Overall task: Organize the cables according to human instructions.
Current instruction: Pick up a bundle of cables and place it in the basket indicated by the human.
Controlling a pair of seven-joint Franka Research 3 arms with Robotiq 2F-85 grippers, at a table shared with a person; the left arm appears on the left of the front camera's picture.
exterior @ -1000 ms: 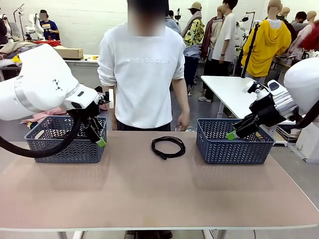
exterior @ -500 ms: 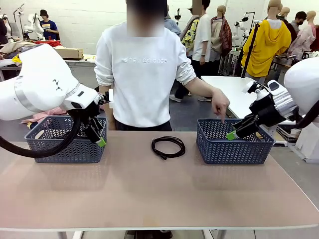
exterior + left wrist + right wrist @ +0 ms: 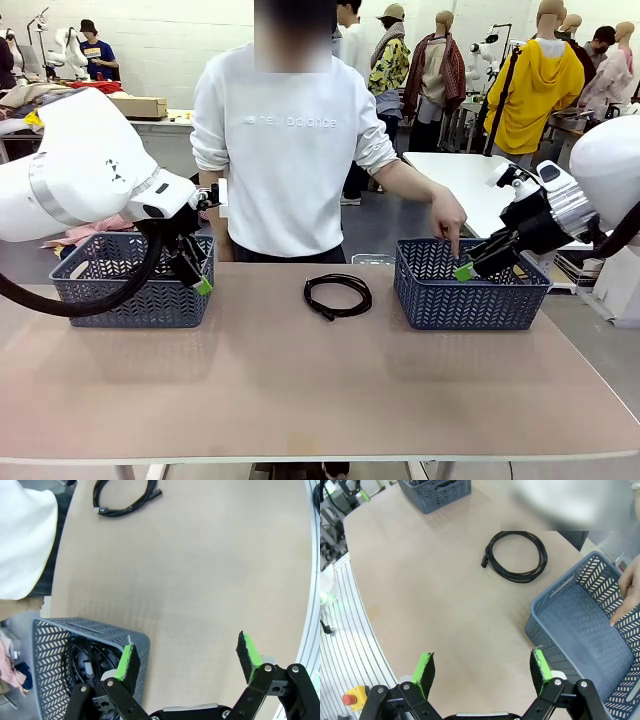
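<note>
- I see one coiled cable (image 3: 337, 295) flat on the table (image 3: 320, 390), between the left basket (image 3: 130, 280) and the right basket (image 3: 470, 285), touching neither.
- The person's hand (image 3: 447, 215) points a finger down into the right basket; I read that as the target.
- Left basket already holds cables (image 3: 80, 662), seen from my left wrist.
- Left gripper (image 3: 187, 662) hangs over its basket's corner, fingers spread, nothing between them.
- Right gripper (image 3: 482, 672) sits at the right basket's near rim, also spread and bare.
- Risk: reaching from the right, I could clip the basket wall or the hand while it is there.
- Risk: the cable is thin and flat; pads may skid over it, or lift one strand and uncoil the loop.
</note>
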